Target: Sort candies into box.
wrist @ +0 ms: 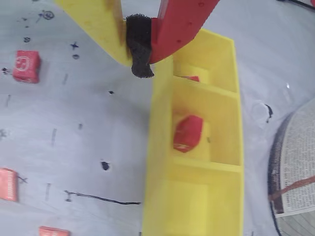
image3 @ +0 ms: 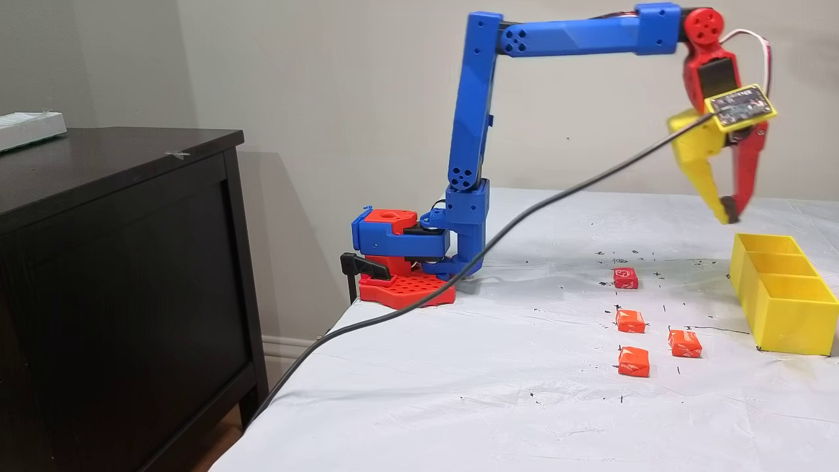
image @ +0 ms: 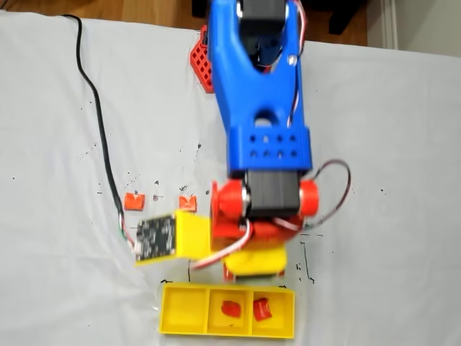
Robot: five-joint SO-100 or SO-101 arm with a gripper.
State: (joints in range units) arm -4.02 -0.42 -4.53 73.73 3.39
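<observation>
Closed empty gripper (wrist: 140,59) nearest the wrist lens, hanging above the yellow box's (wrist: 160,162) far end, two red candies (wrist: 188,132) inside, four candies (image3: 633,361) on the cloth left of it.

Dark cabinet (image3: 118,275) stands beside white tablecloth (image3: 498,393).

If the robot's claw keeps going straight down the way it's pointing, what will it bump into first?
Probably the yellow box. In the wrist view the shut gripper hangs over the box's near wall by the compartment at the far end, so it might meet that rim or the white tablecloth beside it. Depth is hard to judge.
</observation>
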